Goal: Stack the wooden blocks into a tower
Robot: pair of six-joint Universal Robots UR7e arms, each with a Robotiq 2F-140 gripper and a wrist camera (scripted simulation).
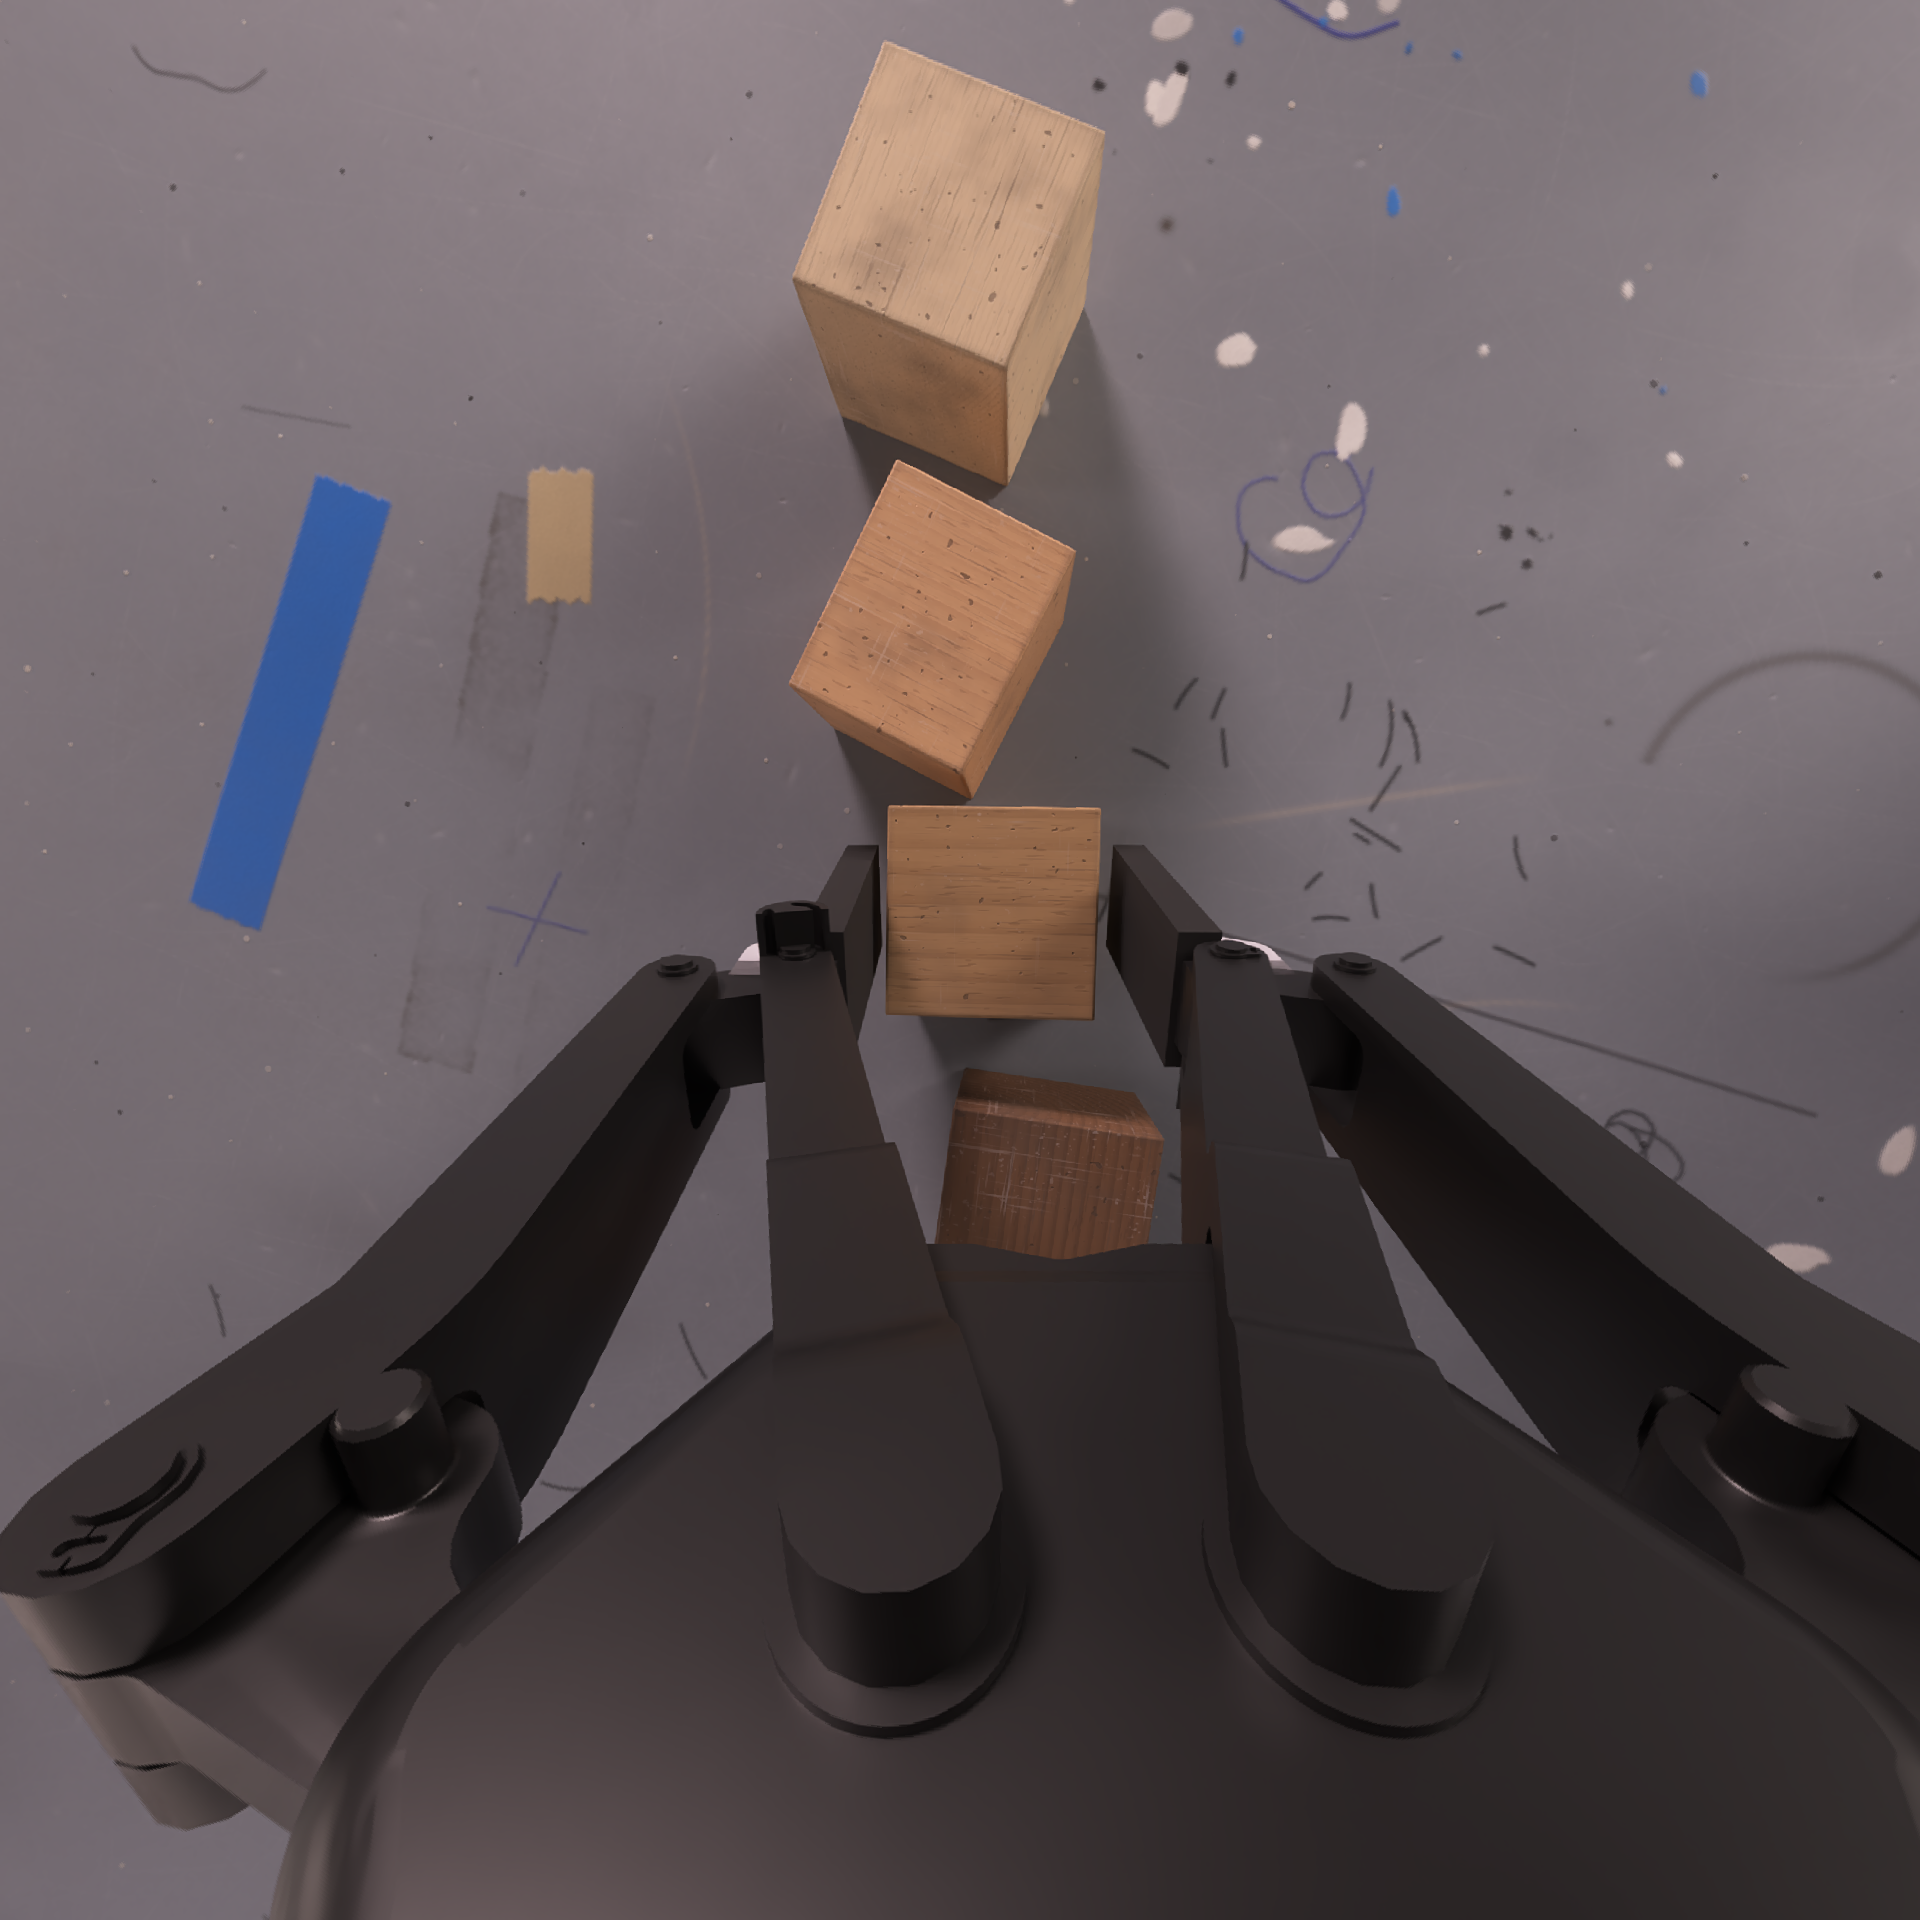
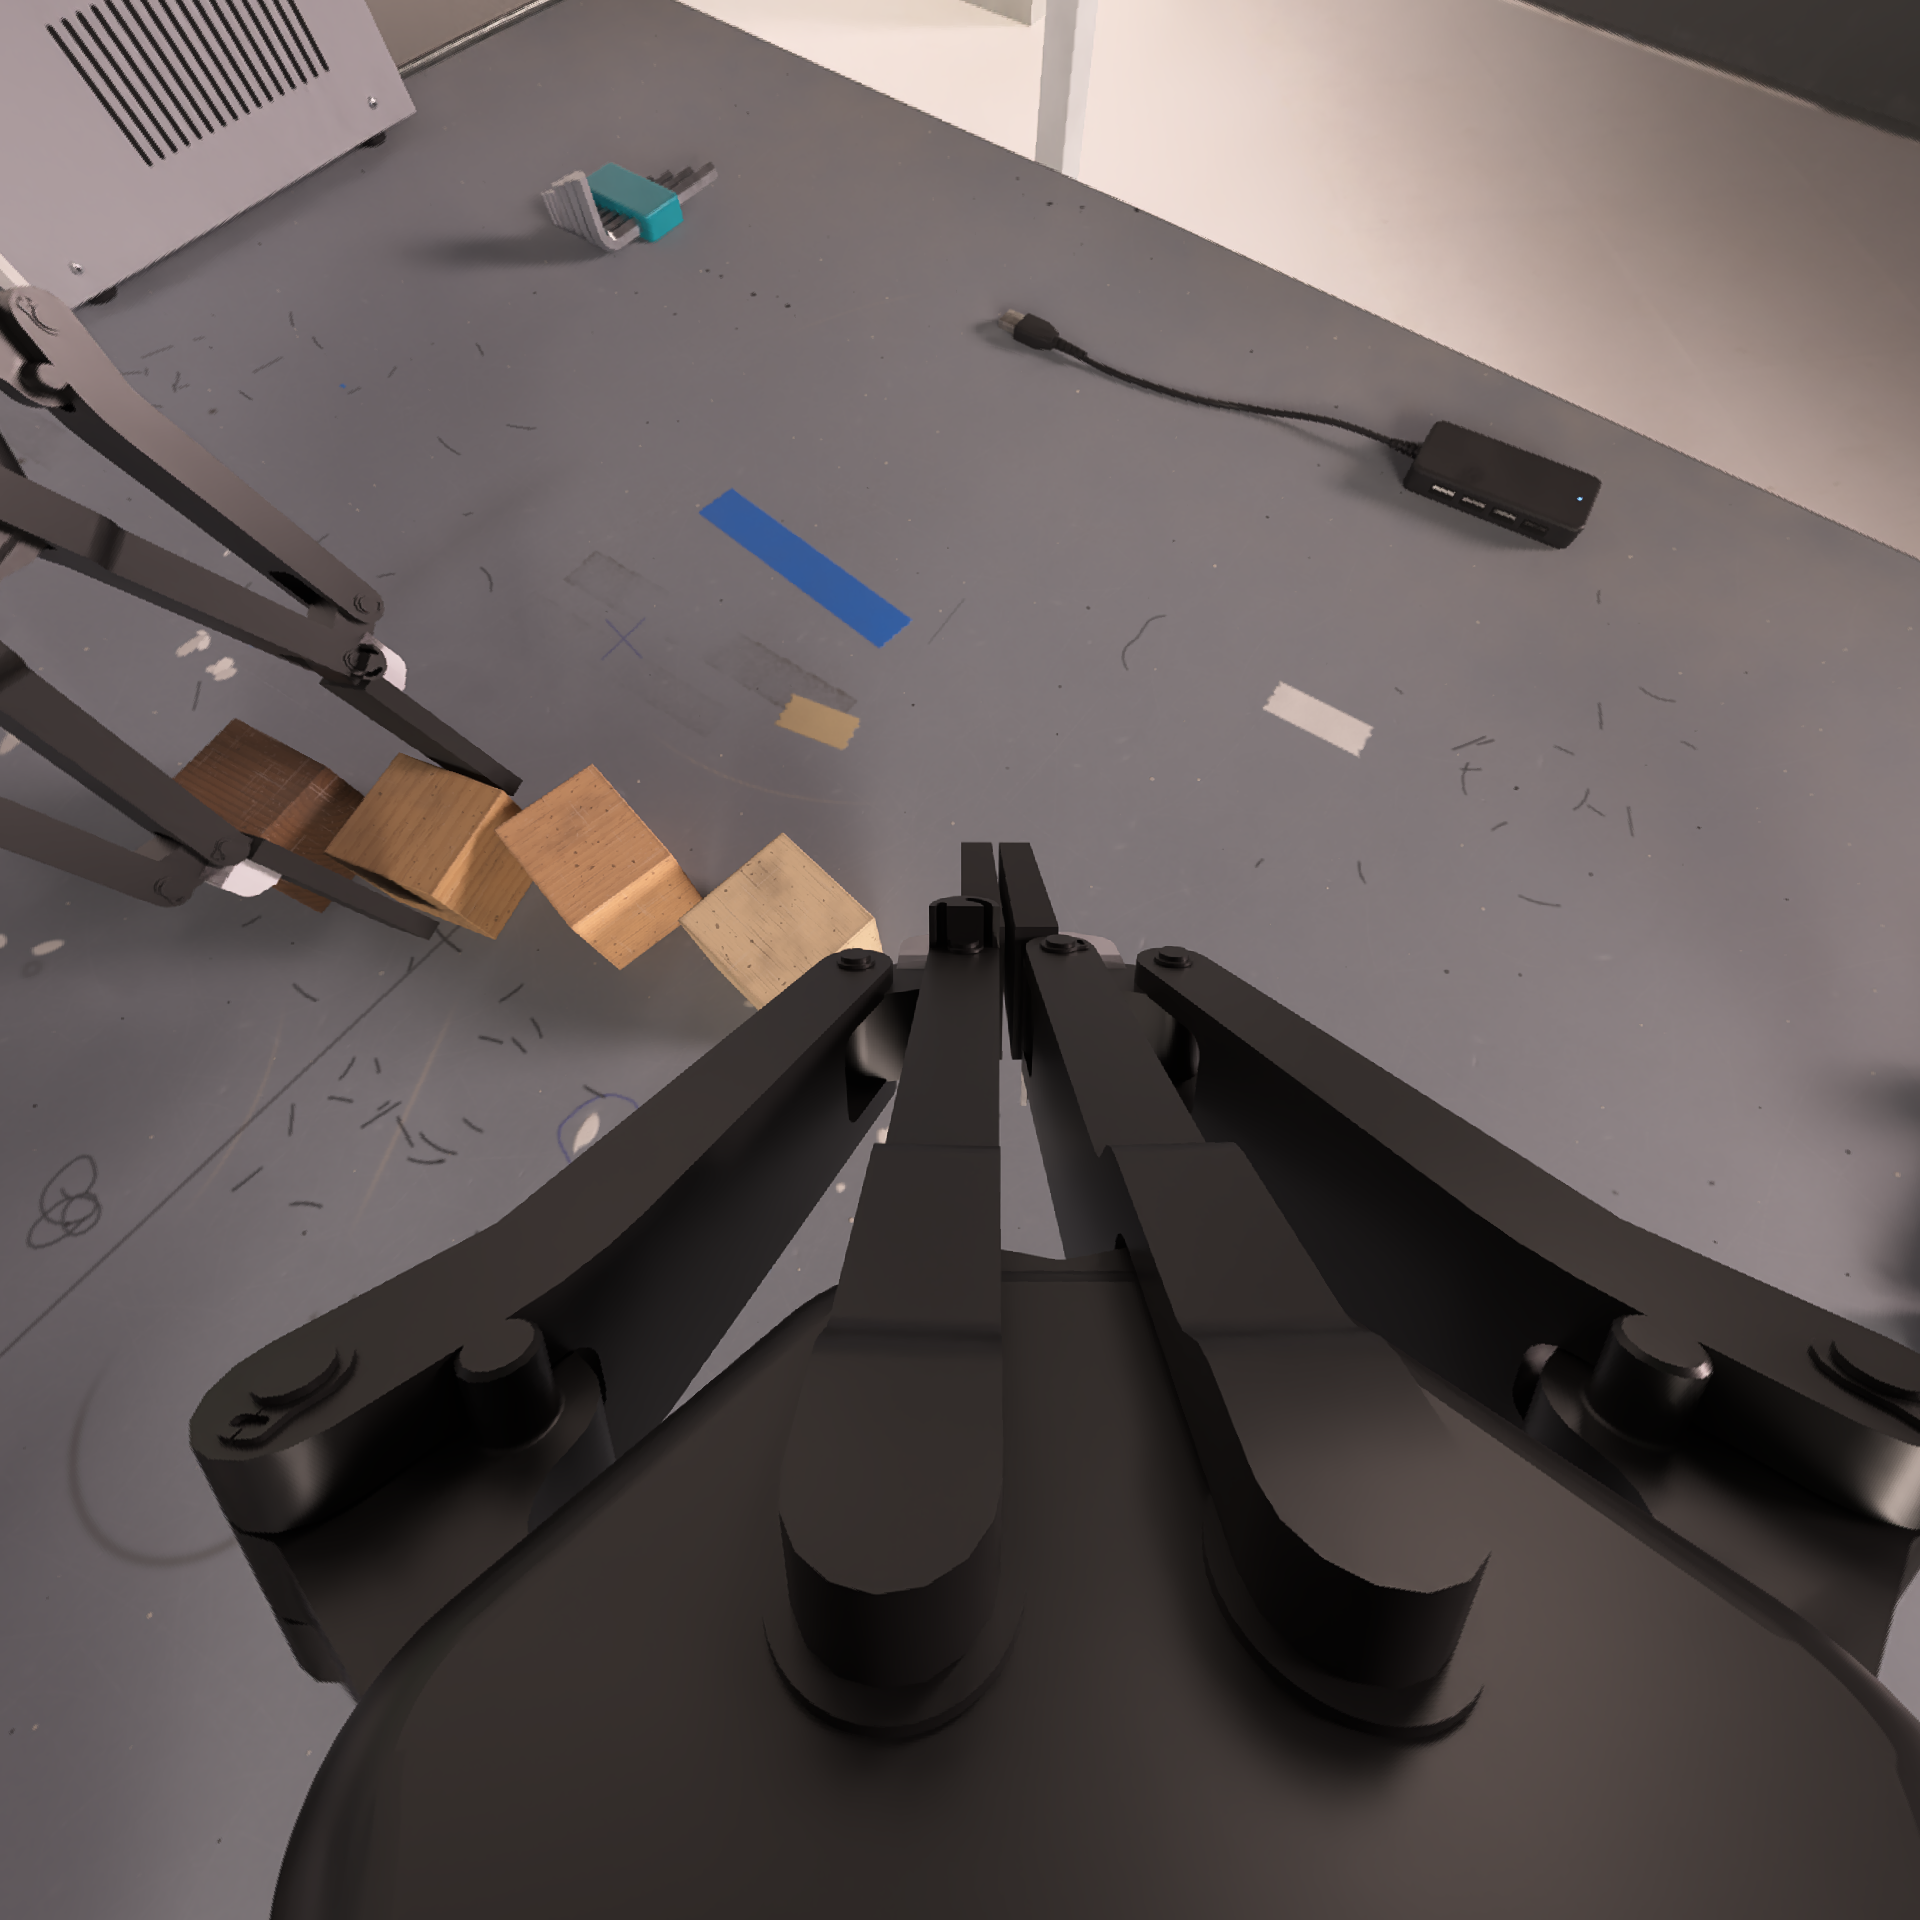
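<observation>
Fingers (image 1: 857,904) of left gripper (image 1: 992,894): set either side of the mid-brown block (image 1: 992,909), pads level with its two opposite side faces, at most a sliver of gap on each side; cannot tell whether actually pressing. Fingers of right gripper (image 2: 997,883): closed on each other, nothing between, hanging over bare bench (image 2: 1143,520) just beside the pale block (image 2: 779,920).

Wooden blocks, count four: pale; light orange (image 1: 935,623); mid-brown; dark brown (image 1: 1049,1164). Laid in a loose single row on the bench top, well in from the one bench edge in view, neighbours near or corner to corner, none on top of another. Tower not begun.

Handling, judged: solid wood, rigid, probably light for this gripper; flat smooth faces, so slip is possible under a weak squeeze, crushing unlikely. Best taken across two parallel side faces, pads centred and square to the faces, not on corners. Light orange and pale blocks turned at an angle to the row, so a wrist turn is needed before gripping. Flat tops good for stacking; an off-centre placement likely to tip.

Other items, counted: blue tape strip (image 2: 805,566), one; tan tape piece (image 2: 819,720), one; white tape piece (image 2: 1317,719), one; hex key set (image 2: 629,203), one; black hub with cable (image 2: 1501,483), one, near the bench edge; grey vented box (image 2: 177,114), one.
</observation>
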